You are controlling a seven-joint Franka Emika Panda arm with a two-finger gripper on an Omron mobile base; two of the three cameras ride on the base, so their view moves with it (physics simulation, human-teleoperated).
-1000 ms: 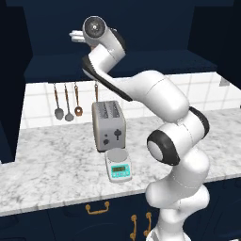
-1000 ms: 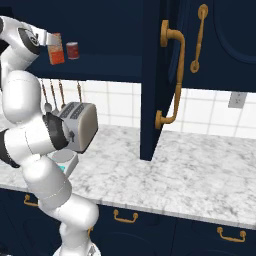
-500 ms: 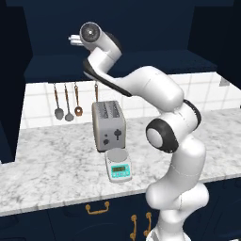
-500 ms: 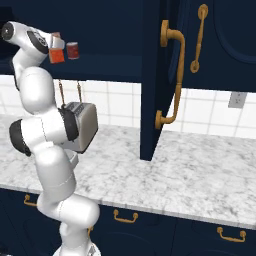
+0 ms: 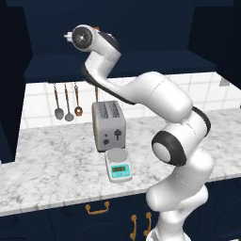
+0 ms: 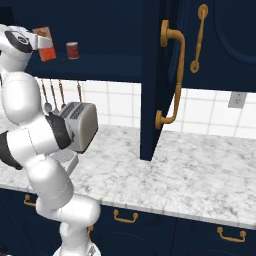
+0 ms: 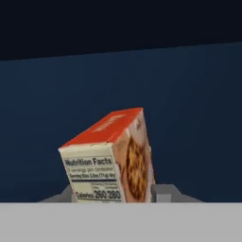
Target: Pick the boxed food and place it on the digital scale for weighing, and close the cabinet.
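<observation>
Up inside the cabinet [image 6: 150, 75], the gripper [image 6: 46, 44] has just narrowed onto the box [image 7: 111, 158], now pinched and tilted, so lifting toward the scale [image 5: 117, 165] can follow.

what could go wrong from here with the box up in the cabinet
1. The box already leans between the fingers; a loose or off-centre hold may let it twist or drop on the way out of the shelf.
2. The can stands close beside it on the shelf, so a wide swing might knock it over.
3. The scale sits right in front of the toaster, leaving little room to lower the box without bumping that.
</observation>
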